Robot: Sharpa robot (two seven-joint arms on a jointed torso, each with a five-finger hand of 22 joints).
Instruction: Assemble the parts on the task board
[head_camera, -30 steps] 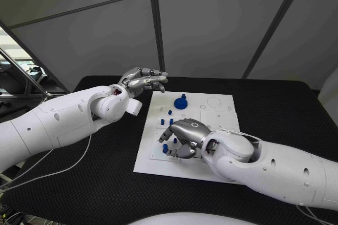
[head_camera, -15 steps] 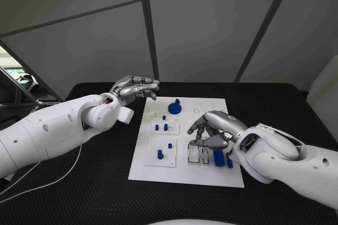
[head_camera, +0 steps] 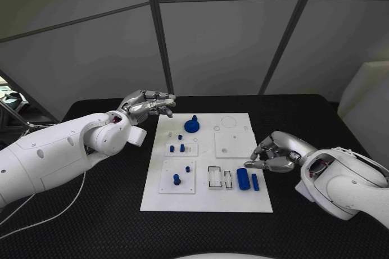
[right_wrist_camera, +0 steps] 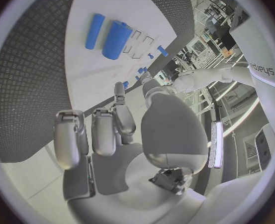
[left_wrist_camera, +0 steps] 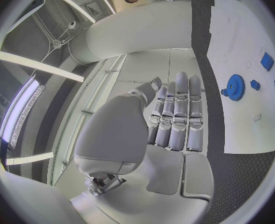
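While the task board (head_camera: 207, 200) lies mid-table, it carries 1 blue gear (head_camera: 192, 126) near its far edge, 2 blue cylinders (head_camera: 243, 178) side by side near its right edge, 1 thick and 1 thin, and several small blue pegs (head_camera: 177, 180) on its left half. The left hand (head_camera: 146, 105) hovers off the board's far left corner and the right hand (head_camera: 274, 156) just off its right edge, both with fingers curled in on nothing. The left wrist view brings the gear's teeth (left_wrist_camera: 235, 87) out plainly, and the right wrist view shows the 2 cylinders lying beside 2 rectangular slots (right_wrist_camera: 137, 40).
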